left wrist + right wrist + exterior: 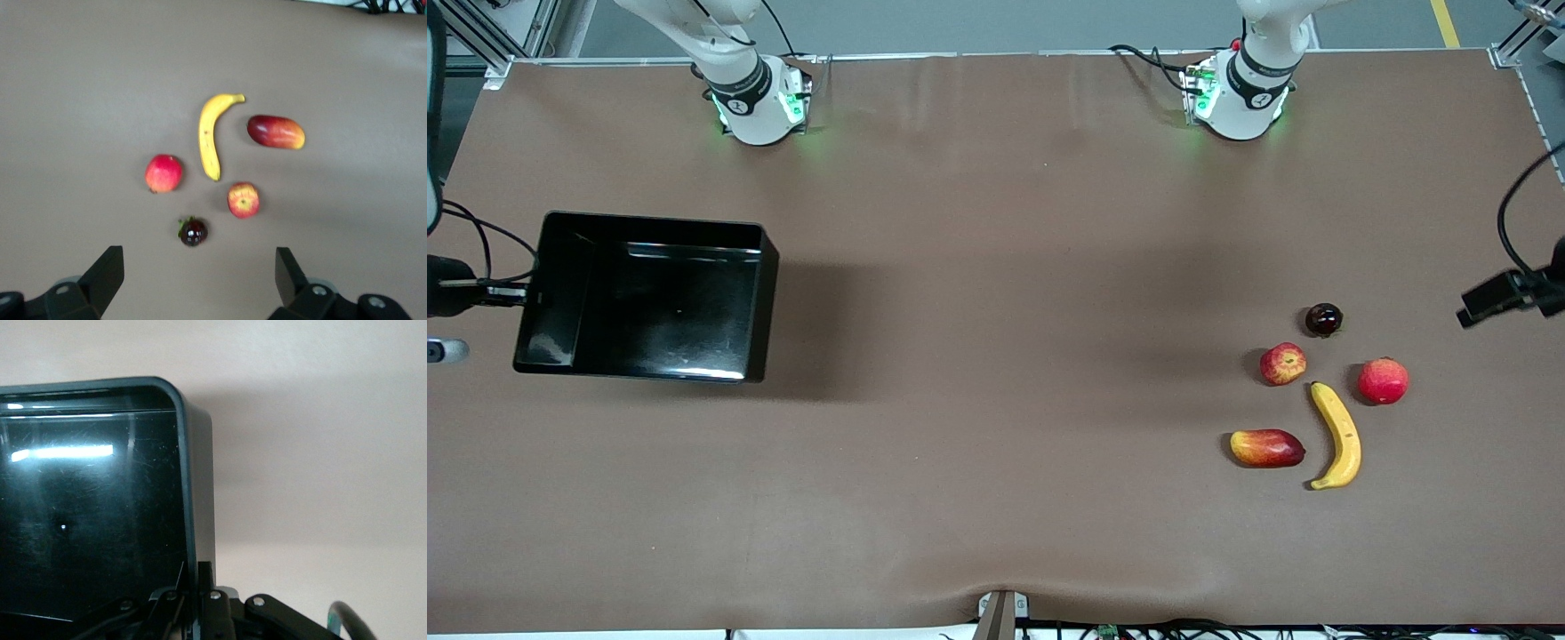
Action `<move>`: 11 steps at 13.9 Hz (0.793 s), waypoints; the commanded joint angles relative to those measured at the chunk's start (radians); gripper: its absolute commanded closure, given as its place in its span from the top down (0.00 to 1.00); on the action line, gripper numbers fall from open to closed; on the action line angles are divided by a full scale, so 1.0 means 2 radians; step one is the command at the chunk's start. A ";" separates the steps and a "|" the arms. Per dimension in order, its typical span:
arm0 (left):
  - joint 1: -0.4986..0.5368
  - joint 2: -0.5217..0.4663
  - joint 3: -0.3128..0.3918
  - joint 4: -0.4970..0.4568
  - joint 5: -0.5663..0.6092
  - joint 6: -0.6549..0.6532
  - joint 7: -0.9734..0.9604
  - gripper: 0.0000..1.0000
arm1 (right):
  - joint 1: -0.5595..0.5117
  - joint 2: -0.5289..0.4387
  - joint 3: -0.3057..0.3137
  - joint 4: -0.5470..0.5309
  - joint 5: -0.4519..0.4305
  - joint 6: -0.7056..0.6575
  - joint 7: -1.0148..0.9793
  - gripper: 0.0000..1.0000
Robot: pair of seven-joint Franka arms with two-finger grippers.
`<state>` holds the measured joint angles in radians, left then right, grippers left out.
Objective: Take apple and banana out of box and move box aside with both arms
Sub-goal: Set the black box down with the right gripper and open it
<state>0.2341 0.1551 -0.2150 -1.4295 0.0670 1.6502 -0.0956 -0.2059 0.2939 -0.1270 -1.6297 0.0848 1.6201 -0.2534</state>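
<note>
Left claw [193, 277]: black two-finger claw, released, its fingers [107, 270] spread wide; it hangs in the air over the table [996, 462] at the left arm's end, above the fruit cluster.
Under the left claw, closest: a small glossy dark-red round fruit with a green stem [193, 231] [1323, 319].
Apple: small round apple, red streaked with yellow [243, 200] [1282, 363] — just past the dark fruit, apart from it.
Plain red fruit: larger round red fruit [163, 173] [1383, 380], beside the apple, with the banana's tip between them.
Banana: long curved yellow banana [210, 133] [1339, 436], lying flat, running away from the claw, touching nothing.
Mango: oblong red-and-yellow mango [275, 131] [1267, 448], beside the banana's outer end, farthest of the cluster.
Right claw [193, 587]: clenched on the wall of the box at the right arm's end of the table.
Box: shallow rectangular glossy black plastic tray with low upright walls [190, 507] [765, 267] — its wall sits between the claw's fingers, and nothing shows inside it.
</note>
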 commanded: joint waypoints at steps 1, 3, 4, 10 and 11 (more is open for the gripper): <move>-0.049 -0.046 0.049 -0.030 -0.016 -0.025 0.019 1.00 | -0.035 0.018 0.013 -0.008 -0.003 0.014 -0.009 0.00; -0.072 -0.074 0.063 -0.057 -0.017 -0.025 0.016 1.00 | -0.059 0.023 0.013 -0.049 -0.003 0.082 -0.058 0.00; -0.084 -0.081 0.071 -0.063 -0.017 -0.027 0.010 1.00 | -0.073 0.024 0.014 -0.080 -0.002 0.121 -0.083 0.00; -0.089 -0.093 0.068 -0.069 -0.017 -0.041 -0.006 1.00 | -0.087 0.024 0.014 -0.185 0.042 0.232 -0.093 0.00; -0.090 -0.093 0.068 -0.069 -0.017 -0.040 -0.008 1.00 | -0.086 0.026 0.014 -0.189 0.043 0.232 -0.095 0.00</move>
<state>0.0593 -0.0045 -0.0826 -1.5454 0.0523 1.5730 -0.0988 -0.3594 0.3864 -0.1180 -1.9682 0.1288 2.0843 -0.4186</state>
